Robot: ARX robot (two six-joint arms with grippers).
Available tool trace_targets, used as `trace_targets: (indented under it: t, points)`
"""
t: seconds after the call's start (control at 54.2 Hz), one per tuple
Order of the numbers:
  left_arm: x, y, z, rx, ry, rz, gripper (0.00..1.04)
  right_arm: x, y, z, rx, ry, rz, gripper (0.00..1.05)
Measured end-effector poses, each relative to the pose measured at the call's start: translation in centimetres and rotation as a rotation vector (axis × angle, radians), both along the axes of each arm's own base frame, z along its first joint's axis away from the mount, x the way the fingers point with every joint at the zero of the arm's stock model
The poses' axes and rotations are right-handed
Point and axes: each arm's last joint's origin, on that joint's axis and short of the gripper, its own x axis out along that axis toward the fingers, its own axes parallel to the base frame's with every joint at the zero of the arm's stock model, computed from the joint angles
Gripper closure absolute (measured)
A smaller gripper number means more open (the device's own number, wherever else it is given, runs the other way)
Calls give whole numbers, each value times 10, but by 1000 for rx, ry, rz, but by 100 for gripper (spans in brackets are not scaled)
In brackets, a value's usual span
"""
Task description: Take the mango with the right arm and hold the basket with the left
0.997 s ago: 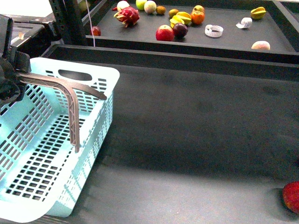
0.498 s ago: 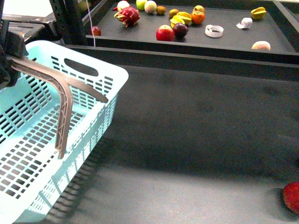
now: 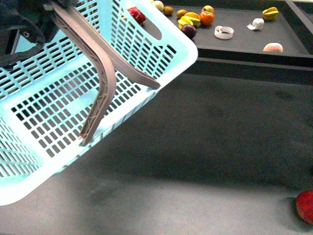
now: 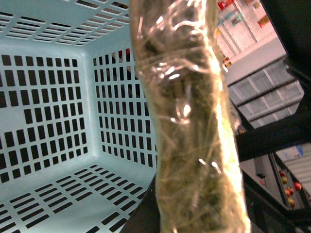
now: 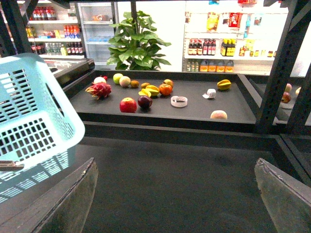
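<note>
Left wrist view shows little of the left gripper (image 3: 39, 14): a film-wrapped, blurred bar (image 4: 189, 121) fills the middle of the frame close to the lens, and whether it is a finger or part of the basket cannot be told. Front view places that gripper above the counter's left edge as a dark mass cut off by the frame; its fingertips are hidden. The brown handle (image 3: 100, 78) runs straight into it, and the light blue basket (image 3: 166, 54) hangs from that handle, tilted and clear of the counter (image 3: 210, 132), so the gripper is clamped on the handle. Right wrist view shows the right gripper (image 5: 180, 194) with its two fingers (image 5: 73, 199) spread wide apart, touching nothing, over the bare counter. The mango (image 3: 273, 47) lies well apart from both grippers, on the dark tray (image 3: 244, 41) beyond the counter's far edge, toward the far right corner, apart from the other fruit there. A star fruit (image 3: 270, 13) sits further back on the same tray. A dragon fruit (image 3: 137, 14) shows in full at the tray's left in the right wrist view. A red fruit (image 3: 305, 206) rests at the counter's near right corner, partly cut off by the frame.
</note>
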Motion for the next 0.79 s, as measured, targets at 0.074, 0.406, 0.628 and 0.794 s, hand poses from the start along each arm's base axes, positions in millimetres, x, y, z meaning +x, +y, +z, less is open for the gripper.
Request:
trace_targets:
  t: [0.074,0.406,0.628,0.794]
  points:
    - [-5,-12,0,48,-27,-71,99,0,0,0,0,0,0,8]
    - [-19,-46,-19,225,-47,-278,99,0,0,0,0,0,0,8]
    - [-23,-51,-30,264,-25,-312,99,0,0,0,0,0,0,8]
    - [-25,-51,-35,259,-20,-311,99,0,0,0,0,0,0,8]
